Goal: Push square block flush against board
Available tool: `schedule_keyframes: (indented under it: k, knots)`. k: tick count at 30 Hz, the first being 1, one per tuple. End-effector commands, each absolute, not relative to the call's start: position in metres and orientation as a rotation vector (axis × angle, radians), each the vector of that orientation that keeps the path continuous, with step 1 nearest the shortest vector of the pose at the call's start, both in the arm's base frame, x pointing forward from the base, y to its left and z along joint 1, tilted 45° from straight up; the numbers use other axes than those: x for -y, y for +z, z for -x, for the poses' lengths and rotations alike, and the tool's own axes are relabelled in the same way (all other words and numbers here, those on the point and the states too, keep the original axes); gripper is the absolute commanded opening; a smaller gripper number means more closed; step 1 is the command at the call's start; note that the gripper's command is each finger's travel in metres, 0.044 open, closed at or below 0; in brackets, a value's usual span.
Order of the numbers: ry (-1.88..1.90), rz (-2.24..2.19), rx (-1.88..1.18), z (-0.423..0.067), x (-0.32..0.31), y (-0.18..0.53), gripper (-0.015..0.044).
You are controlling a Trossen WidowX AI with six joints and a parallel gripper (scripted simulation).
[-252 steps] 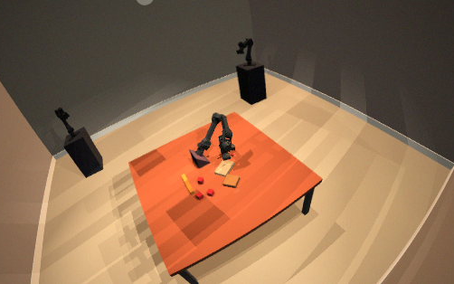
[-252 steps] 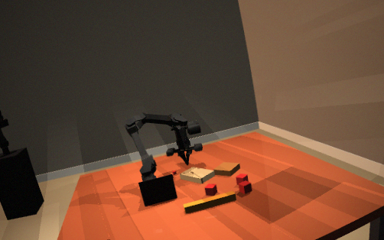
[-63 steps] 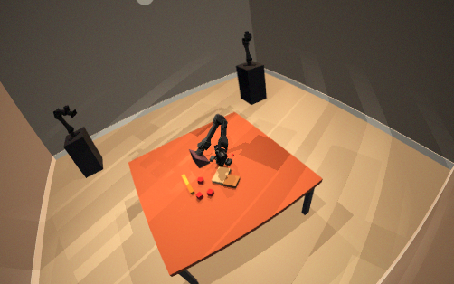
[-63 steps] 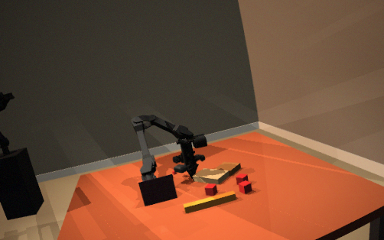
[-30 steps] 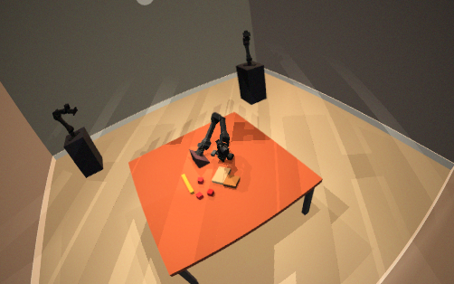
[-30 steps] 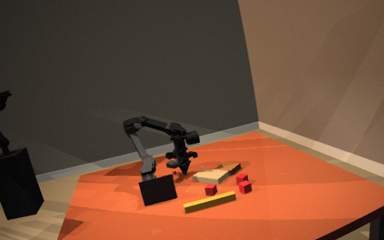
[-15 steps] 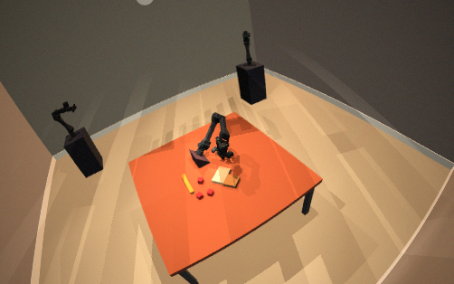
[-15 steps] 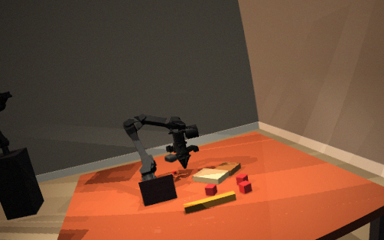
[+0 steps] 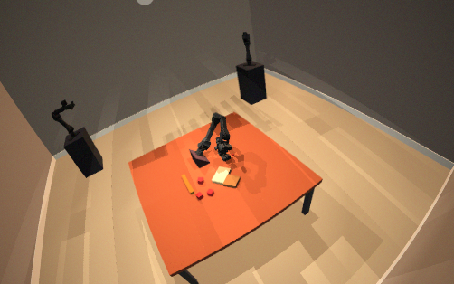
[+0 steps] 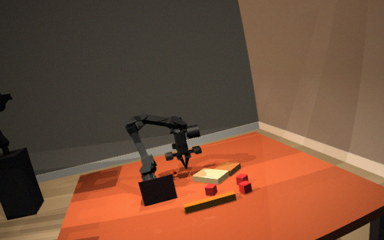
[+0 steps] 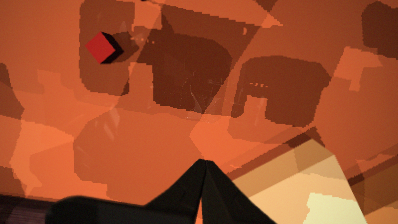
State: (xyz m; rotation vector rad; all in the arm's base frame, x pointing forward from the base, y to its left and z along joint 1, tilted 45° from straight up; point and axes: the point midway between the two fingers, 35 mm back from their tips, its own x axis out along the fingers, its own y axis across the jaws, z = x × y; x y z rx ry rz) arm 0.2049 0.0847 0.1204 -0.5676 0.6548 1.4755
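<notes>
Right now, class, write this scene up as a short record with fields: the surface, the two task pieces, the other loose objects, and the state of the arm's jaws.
surface: orange table
square block: cream, flat on the table
board: tan, touching the block's far side
other objects: yellow bar; three red cubes in front of the block
gripper: jaws shut, holding nothing, raised beside the block
arm base: dark box
</notes>
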Motion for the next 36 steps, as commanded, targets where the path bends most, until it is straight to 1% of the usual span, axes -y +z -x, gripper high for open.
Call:
schedule_keyframes:
  k: [1, 19, 36]
  knots:
    - [1.418, 0.482, -0.737, -0.209, -0.083, 0.122, 0.0000]
    - [1.109, -0.004, -1.122, -0.218, -0.082, 0.122, 0.0000]
    - [0.745, -0.463, -1.412, -0.226, -0.081, 0.122, 0.0000]
